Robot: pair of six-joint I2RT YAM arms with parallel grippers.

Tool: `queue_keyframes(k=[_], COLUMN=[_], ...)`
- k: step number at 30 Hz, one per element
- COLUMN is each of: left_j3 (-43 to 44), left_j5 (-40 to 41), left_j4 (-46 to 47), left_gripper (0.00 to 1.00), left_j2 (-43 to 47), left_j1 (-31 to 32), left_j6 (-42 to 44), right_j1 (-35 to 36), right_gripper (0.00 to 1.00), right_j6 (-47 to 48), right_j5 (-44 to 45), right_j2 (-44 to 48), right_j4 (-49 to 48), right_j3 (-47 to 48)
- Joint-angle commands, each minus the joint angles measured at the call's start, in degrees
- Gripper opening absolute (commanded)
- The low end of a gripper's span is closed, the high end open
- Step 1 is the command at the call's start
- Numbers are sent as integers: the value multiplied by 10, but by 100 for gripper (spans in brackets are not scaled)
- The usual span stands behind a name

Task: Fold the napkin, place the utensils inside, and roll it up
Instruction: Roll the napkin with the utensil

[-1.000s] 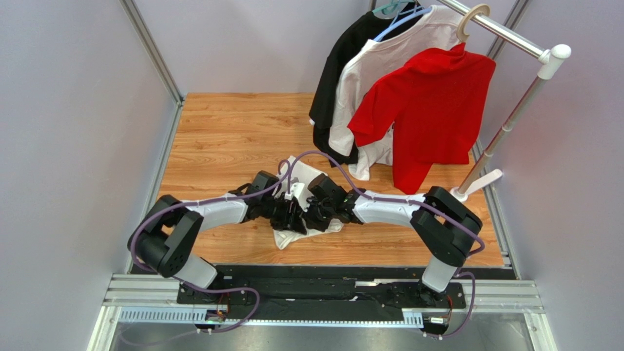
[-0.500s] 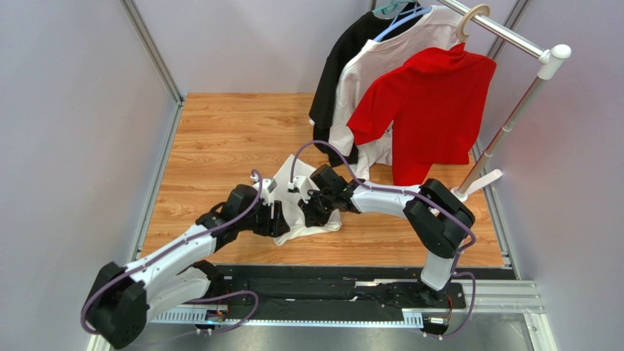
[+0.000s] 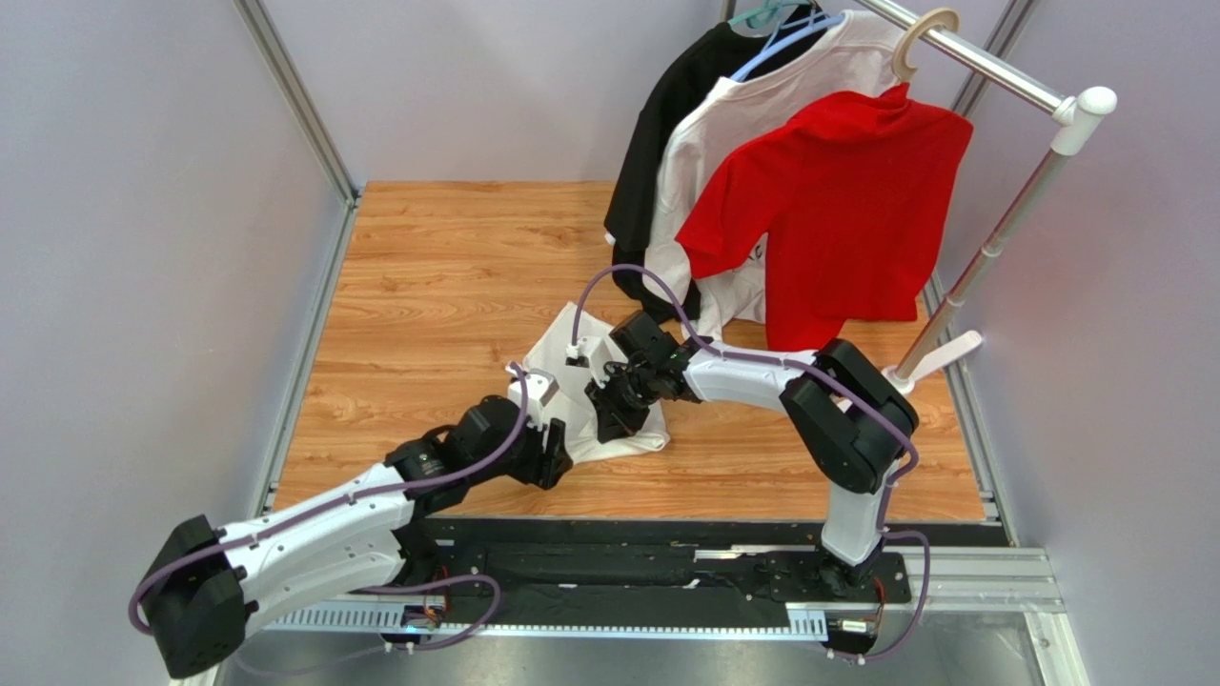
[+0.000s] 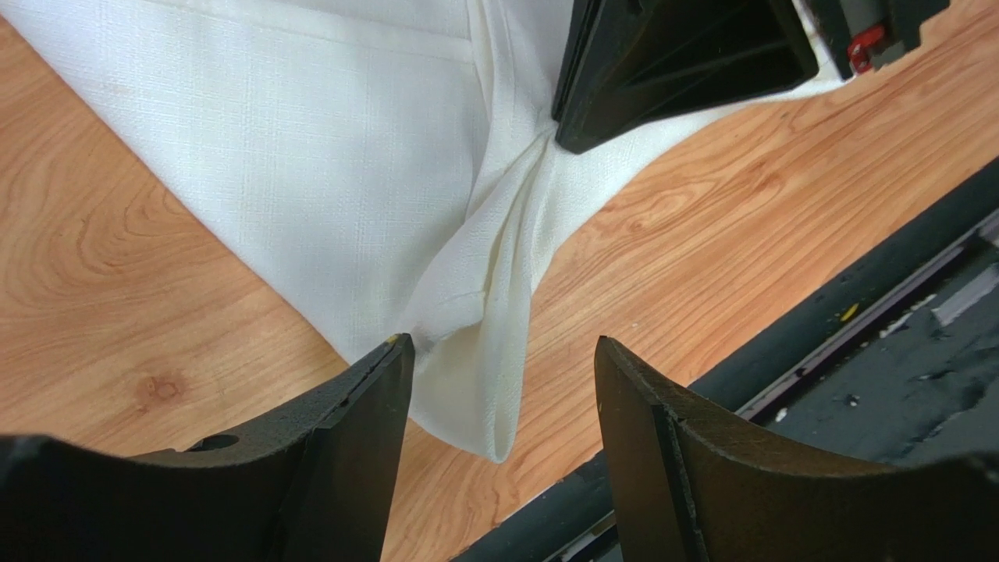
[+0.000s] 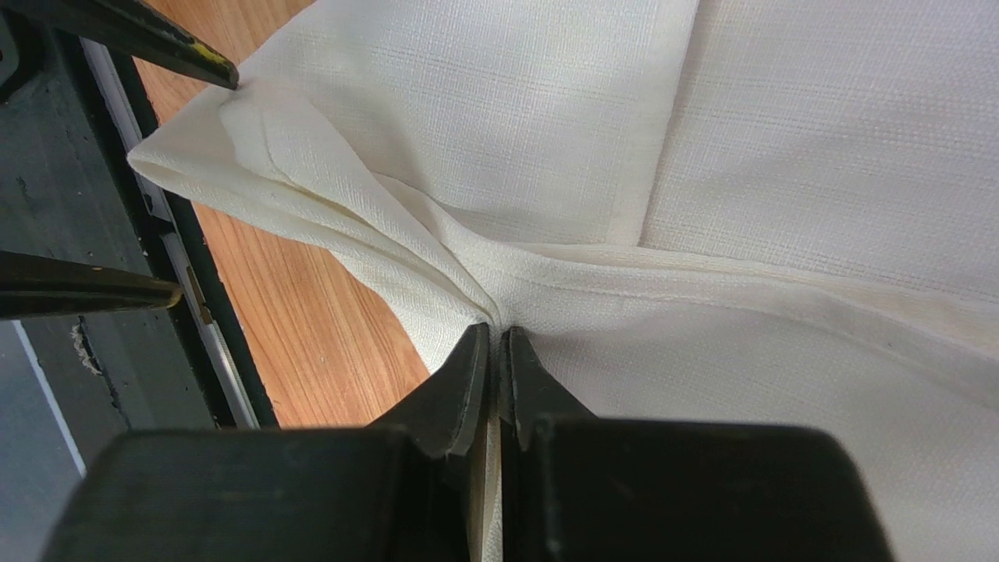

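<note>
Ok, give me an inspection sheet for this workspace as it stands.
Surface: wood-grain tabletop.
Job's things: napkin lying partly flat, one corner gathered into a fold; utensils not seen.
Clutter: nothing seen.
End effectors: left end effector open, astride the napkin's corner; right end effector shut on the gathered fold.
Cables: purple cable loops above the right arm.
Surroundings: garment rack holding black shirt, white shirt, red shirt.

napkin (image 3: 556, 358) partly covered overhead, edges cropped close-up
</note>
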State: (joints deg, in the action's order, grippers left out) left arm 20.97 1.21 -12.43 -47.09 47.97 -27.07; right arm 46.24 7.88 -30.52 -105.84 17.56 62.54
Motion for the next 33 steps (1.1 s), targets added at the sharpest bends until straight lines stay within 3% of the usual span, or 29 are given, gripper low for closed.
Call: queue_keyframes(k=[1, 20, 22, 27, 30, 33], left_j3=[36, 69, 75, 79, 80, 84], left_j5=[106, 150, 152, 157, 167, 165], left_j4=[6, -22, -24, -23, -26, -32], left_gripper=[67, 55, 48, 19, 8, 7], left_j2=[-29, -112, -122, -143, -148, -154], left_j1=[61, 100, 100, 100, 100, 94], left_j6=[18, -4, -4, -8, -15, -19], right_j1=[-4, -23, -23, -24, -25, -25], right_gripper=[0, 0, 0, 0, 0, 0], right_j6=[3, -2, -1, 2, 4, 6], right_j5=[8, -15, -17, -21, -22, -22], right_j2=[-33, -48, -52, -62, -67, -73], right_j4=[74, 82, 85, 92, 95, 99], right_j3=[-7, 4, 7, 10, 11, 13])
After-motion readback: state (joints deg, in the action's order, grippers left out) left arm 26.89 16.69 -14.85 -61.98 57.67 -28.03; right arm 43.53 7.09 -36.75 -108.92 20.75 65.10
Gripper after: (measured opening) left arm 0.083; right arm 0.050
